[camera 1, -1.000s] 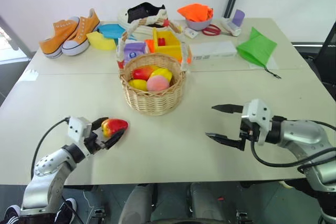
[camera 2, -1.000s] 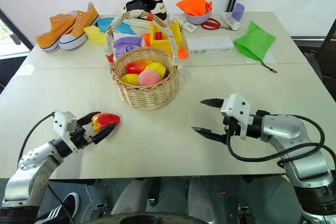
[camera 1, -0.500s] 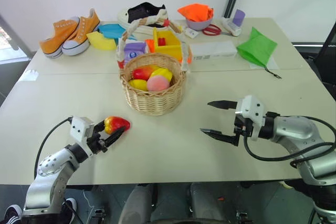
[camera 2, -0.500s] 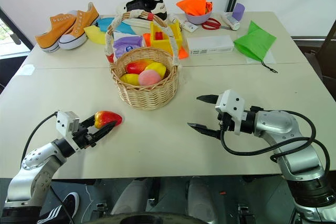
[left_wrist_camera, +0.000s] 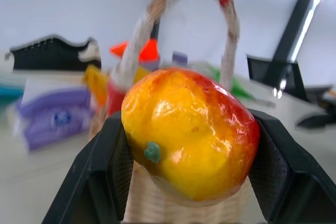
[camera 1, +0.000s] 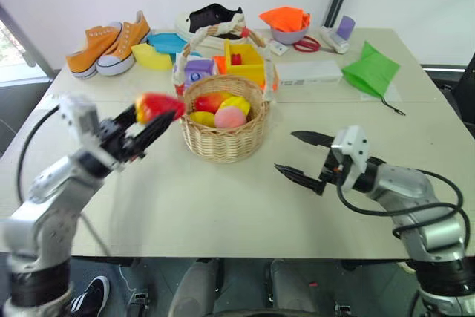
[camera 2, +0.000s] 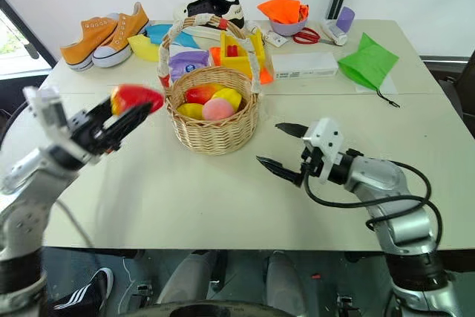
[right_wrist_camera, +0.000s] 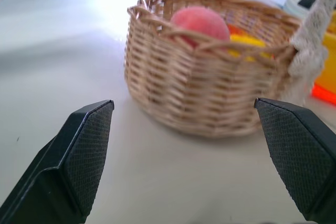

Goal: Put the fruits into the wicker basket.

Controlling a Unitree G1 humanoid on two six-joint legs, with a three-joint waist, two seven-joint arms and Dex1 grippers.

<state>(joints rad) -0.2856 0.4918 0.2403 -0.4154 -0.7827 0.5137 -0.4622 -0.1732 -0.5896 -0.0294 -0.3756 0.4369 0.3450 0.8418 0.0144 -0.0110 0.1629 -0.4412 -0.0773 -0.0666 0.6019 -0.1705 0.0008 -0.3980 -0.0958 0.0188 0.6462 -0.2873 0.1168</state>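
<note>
The wicker basket stands mid-table with its white-wrapped handle arching over it. Inside lie a pink peach, a yellow fruit, a red-yellow fruit and another yellow piece. My left gripper is shut on a red-and-yellow mango, held in the air just left of the basket at about rim height. In the left wrist view the mango sits between both fingers with the basket handle behind it. My right gripper hangs open and empty right of the basket.
Along the far side lie orange sneakers, a black-and-white shoe, a purple package, a yellow box, a white box, a lilac bowl with orange cloth, red scissors and a green cloth.
My left gripper closed on the mango and lifted it off the table, up and toward the basket. The right gripper edged slightly toward the basket, still open. The camera view shifted.
</note>
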